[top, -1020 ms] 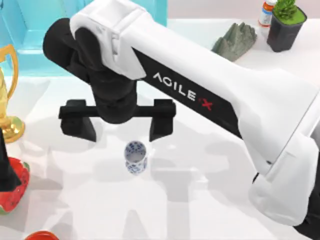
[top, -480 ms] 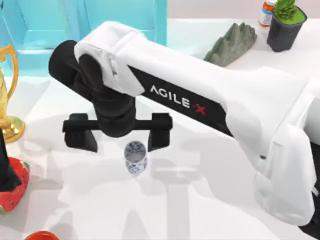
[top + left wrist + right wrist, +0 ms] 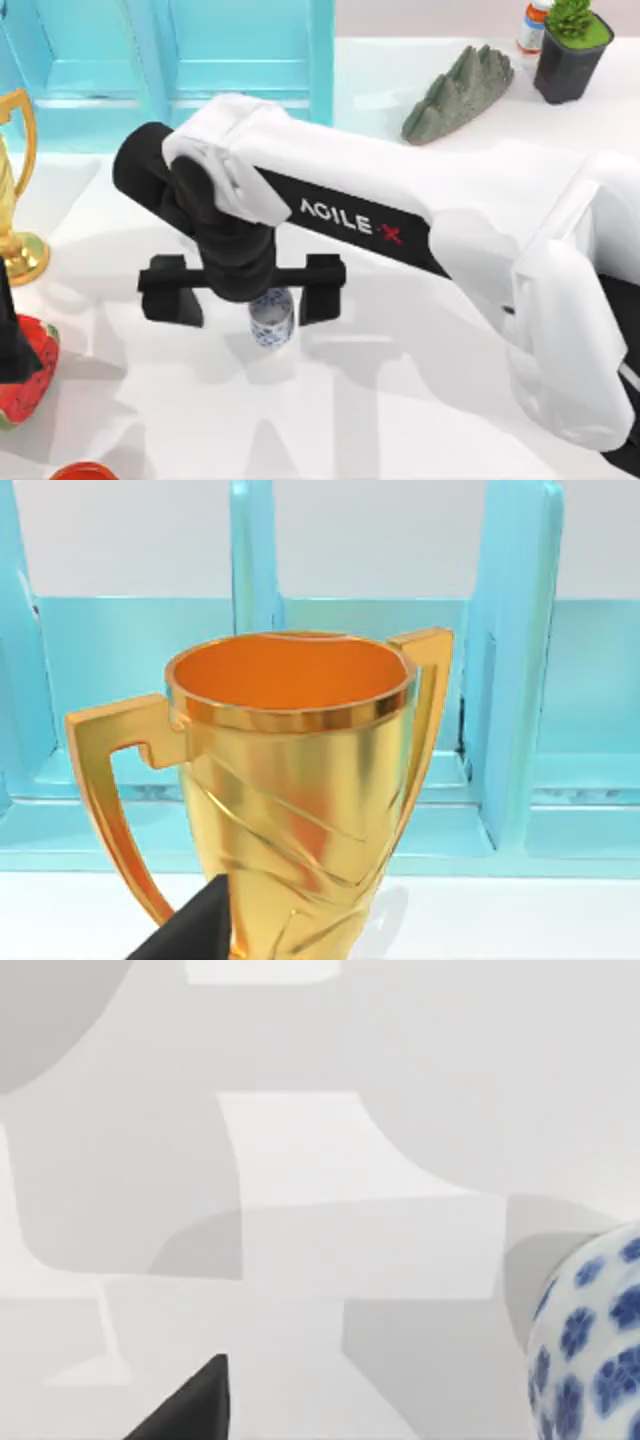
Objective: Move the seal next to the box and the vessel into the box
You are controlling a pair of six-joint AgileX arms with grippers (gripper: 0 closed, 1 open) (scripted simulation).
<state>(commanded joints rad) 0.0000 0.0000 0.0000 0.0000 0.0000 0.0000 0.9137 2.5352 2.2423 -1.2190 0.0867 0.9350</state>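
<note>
A: From the top, the right gripper (image 3: 245, 292) hangs with fingers spread wide, the vessel (image 3: 269, 317) upright on the table just under it, nearer the right-hand finger (image 3: 322, 291). The box (image 3: 200, 50) is well beyond.

B: What's in it?

A: Can't tell.

B: Left wrist?

A: A golden trophy (image 3: 290, 780) close ahead; left gripper's fingers, cannot tell.

B: Right wrist?

A: The vessel (image 3: 590, 1345) is close, off-centre. I'd say centring comes first.

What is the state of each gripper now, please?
Right gripper: open, fingers either side of the vessel, holding nothing.
Left gripper: cannot be told; its wrist view faces the golden trophy.
</note>
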